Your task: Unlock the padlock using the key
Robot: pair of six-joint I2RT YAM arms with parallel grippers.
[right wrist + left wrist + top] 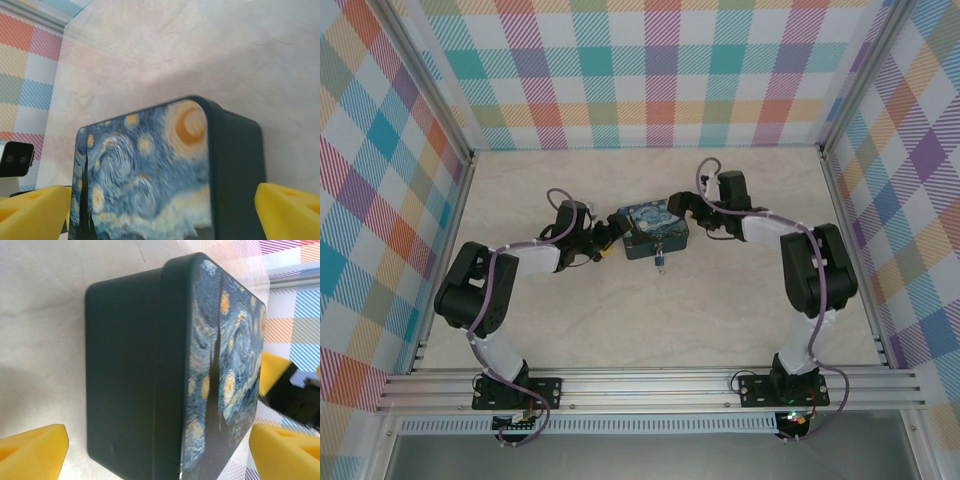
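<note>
The left claw (611,240) stood with its jaws apart. In its wrist view (159,452) the two yellow fingers (32,450) sat at the bottom corners, with the painted tin (170,370) between them. The finger on the left of that view stood clear of the tin's dark wall. Whether the other one touched the lid could not be judged from that angle. From above, this claw pointed at the left end of the tin (655,230).

The right claw (677,207) was also open. Its yellow fingers (287,210) showed at the bottom corners of its wrist view (161,212), spread wider than the starry lid and dark side of the tin (165,170) between them. From above, it reached in at the tin's far right corner. One of its yellow pads (272,372) showed past the lid in the left wrist view.

The tin lay flat near the middle of the pale marbled table (620,330). The padlock (661,263), a small blue speck, lay at the middle of the tin's near edge, touching it or just beside it, and neither claw held it.
</note>
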